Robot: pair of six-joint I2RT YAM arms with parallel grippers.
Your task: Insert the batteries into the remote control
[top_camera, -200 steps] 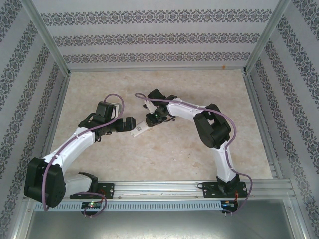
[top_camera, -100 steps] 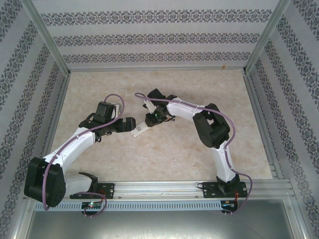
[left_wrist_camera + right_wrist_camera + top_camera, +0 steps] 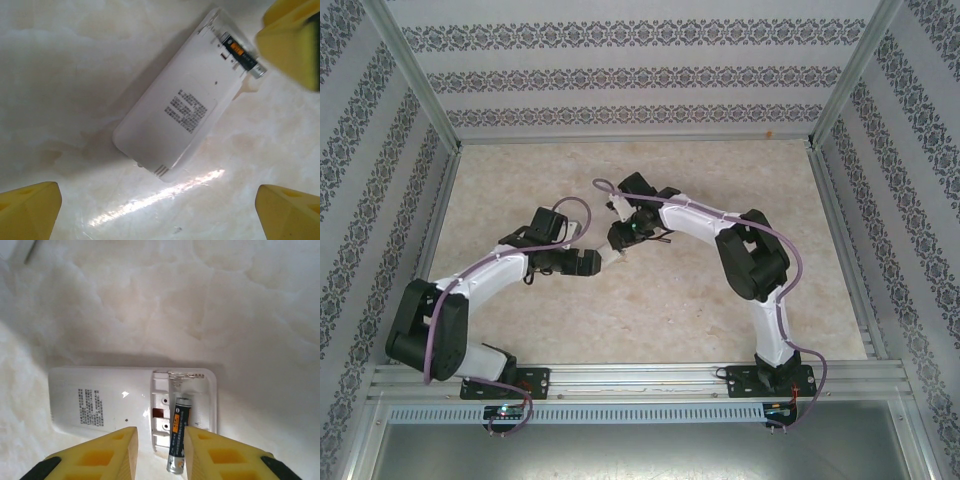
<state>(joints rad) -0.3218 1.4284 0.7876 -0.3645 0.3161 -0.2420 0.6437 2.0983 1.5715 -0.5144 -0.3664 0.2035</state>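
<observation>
A white remote control (image 3: 175, 110) is laid face down on the pale tabletop (image 3: 660, 310), in the middle, between the two arms. Its back cover is off, and the battery slot (image 3: 172, 400) at one end is seen open. One battery (image 3: 179, 437), dark with an orange band, is laid partly in that slot. Its silver end is stuck out past the long side of the remote control.

The right tool (image 3: 161, 434) is held low over that end, with its yellow fingers (image 3: 100, 457) set a little apart. The battery is found between them. It is close against one finger and a gap is seen at the other, so it is not squeezed.

The left tool (image 3: 157, 200) is held above the remote control and is spread wide, its fingers kept well apart from it.
</observation>
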